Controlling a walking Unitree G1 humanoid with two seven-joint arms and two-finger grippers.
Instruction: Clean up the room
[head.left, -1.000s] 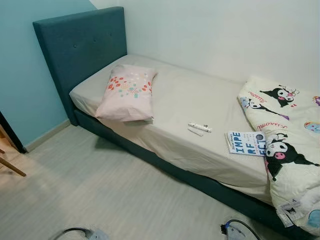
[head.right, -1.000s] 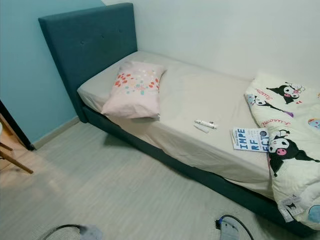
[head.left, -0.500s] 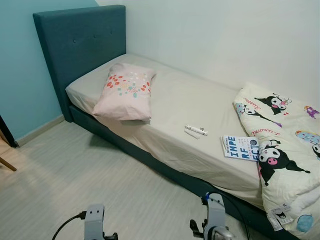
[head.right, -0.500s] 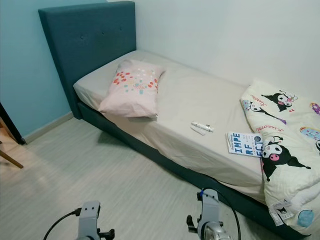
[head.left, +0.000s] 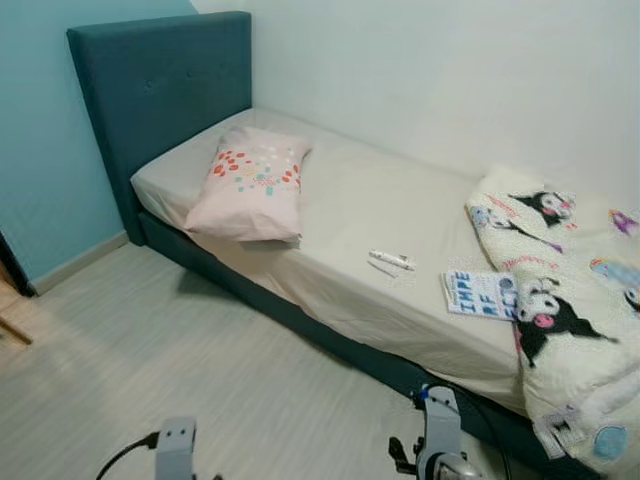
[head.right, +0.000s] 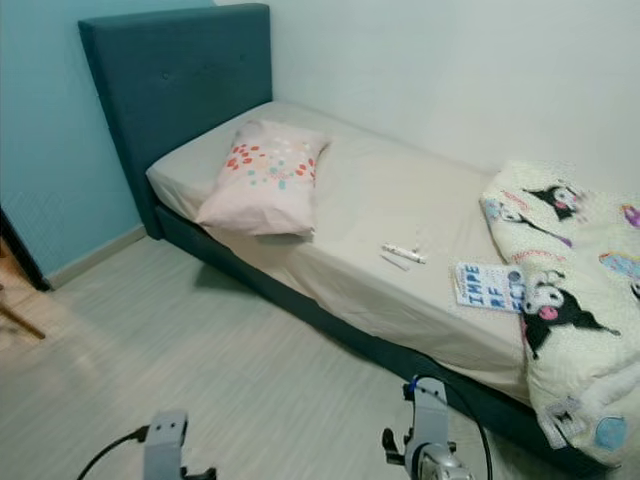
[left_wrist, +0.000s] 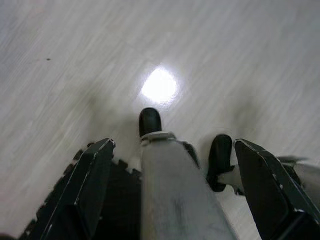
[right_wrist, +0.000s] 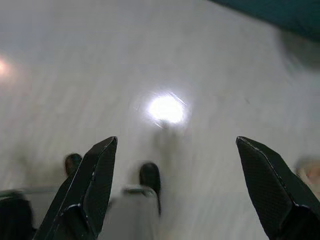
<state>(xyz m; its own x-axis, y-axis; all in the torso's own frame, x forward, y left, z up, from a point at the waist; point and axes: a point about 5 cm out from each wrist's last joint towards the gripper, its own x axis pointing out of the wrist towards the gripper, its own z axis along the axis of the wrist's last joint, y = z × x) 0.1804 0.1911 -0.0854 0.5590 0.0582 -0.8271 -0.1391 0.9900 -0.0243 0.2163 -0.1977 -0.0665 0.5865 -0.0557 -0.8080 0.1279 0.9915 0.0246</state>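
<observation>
Bed (head.left: 340, 215), teal headboard, against white wall; pale floor (head.left: 150, 370). On mattress: cartoon-print quilt (head.left: 560, 320), pink pillow (head.left: 250, 185), book (head.left: 478, 295), pen (head.left: 391, 260). Left pincer (left_wrist: 175, 187), right pincer (right_wrist: 177, 187): hanging low over floor, fingers spread wide, empty.

Single bed (head.left: 340, 215), teal frame and headboard, beige fitted sheet, runs from far left to near right along the wall. On it: pink dotted pillow (head.left: 250, 183) at the headboard end, white marker (head.left: 392, 260) mid-mattress near the front edge with a smaller white piece just beside it (too small to identify), blue-lettered book (head.left: 480, 294) right of that, cartoon-print comforter (head.left: 560, 320) bunched at the right end, overlapping the book's edge
</observation>
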